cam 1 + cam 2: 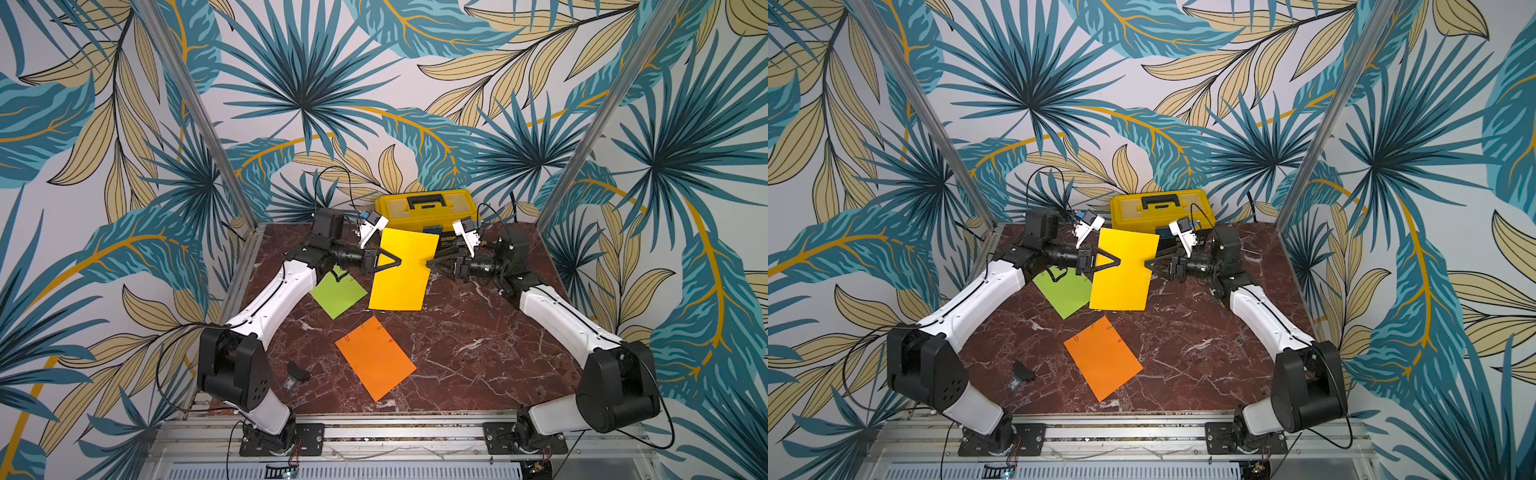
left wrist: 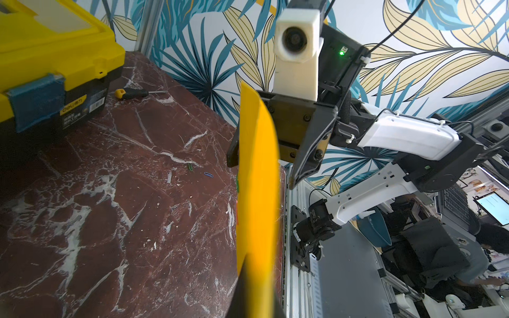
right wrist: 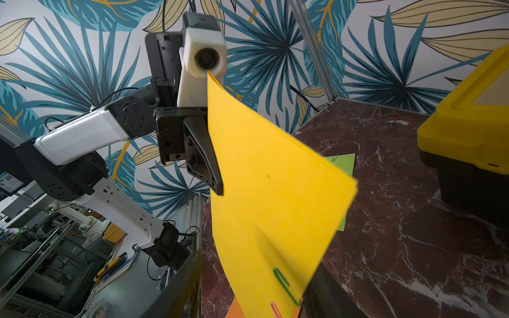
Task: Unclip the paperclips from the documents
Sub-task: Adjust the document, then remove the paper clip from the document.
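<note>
yellow doc: thin yellow rectangular paper sheet (image 1: 401, 270), held up off the table near the back, tilted, between both claws
clips on it: green wire paperclip (image 3: 286, 289) and pink-red wire paperclip (image 3: 275, 309), side by side on the edge at the right claw
left gripper (image 1: 400, 262): pinched tight on the sheet's opposite edge, carrying it
right gripper (image 1: 428, 264): jaws apart, straddling the clipped edge, gripping nothing
handling: sheet looks featherlight and floppy, likely creases or tears if yanked; clips are tiny, slick wire. Best to pinch a clip's outer loop and slide it off along the paper
other docs: lime green paper sheet (image 1: 336, 295) and orange paper sheet (image 1: 376, 357), flat on the table
loose: green clip (image 2: 190, 166) and blue clip (image 2: 208, 174) on the red-brown marble tabletop (image 1: 478, 353)
room: open in front; yellow-and-black plastic toolbox (image 1: 428, 208) close behind, tight there
</note>
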Robot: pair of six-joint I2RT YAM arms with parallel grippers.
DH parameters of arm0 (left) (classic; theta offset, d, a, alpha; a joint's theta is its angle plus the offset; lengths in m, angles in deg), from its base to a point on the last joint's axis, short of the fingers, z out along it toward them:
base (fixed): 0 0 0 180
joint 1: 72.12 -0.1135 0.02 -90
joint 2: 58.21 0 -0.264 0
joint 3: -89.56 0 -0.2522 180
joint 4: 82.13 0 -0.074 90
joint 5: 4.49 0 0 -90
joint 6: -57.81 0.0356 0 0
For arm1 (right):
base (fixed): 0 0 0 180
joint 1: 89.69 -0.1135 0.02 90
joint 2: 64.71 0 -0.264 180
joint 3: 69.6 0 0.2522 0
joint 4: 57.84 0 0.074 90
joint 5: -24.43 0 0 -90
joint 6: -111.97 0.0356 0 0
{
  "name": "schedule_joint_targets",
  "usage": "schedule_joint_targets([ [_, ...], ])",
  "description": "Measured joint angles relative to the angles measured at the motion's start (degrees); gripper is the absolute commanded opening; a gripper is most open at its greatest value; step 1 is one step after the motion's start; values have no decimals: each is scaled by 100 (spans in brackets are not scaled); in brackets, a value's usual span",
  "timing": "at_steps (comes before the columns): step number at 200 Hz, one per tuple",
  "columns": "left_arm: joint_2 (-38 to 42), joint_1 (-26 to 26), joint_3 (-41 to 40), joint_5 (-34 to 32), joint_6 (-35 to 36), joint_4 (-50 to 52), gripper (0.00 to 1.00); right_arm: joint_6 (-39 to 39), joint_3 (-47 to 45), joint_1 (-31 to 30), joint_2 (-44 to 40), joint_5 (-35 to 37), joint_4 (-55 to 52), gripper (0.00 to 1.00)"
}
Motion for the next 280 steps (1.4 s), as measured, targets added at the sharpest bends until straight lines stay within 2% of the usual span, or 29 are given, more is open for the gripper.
schedule_joint_targets([
  [28, 52, -7, 0, 125, -2, 0, 0, -203, -2, 2, 0, -17, -332, 58],
  [77, 70, -9, -2, 282, -9, 0, 0, -142, -2, 0, 111, -96, -201, 58],
  [150, 105, -11, -79, 326, -17, -2, 0, 841, -96, 0, 286, -608, 1093, 54],
  [185, 107, -37, -79, 326, -15, -2, 0, 1016, -127, 0, 286, -861, 1285, 51],
  [223, 111, -63, -79, 326, -15, -2, 0, 929, -177, 0, 286, -942, 1121, 43],
  [280, 175, -118, -208, 326, -13, -22, 0, 743, -177, 0, 286, -960, 901, 28],
])
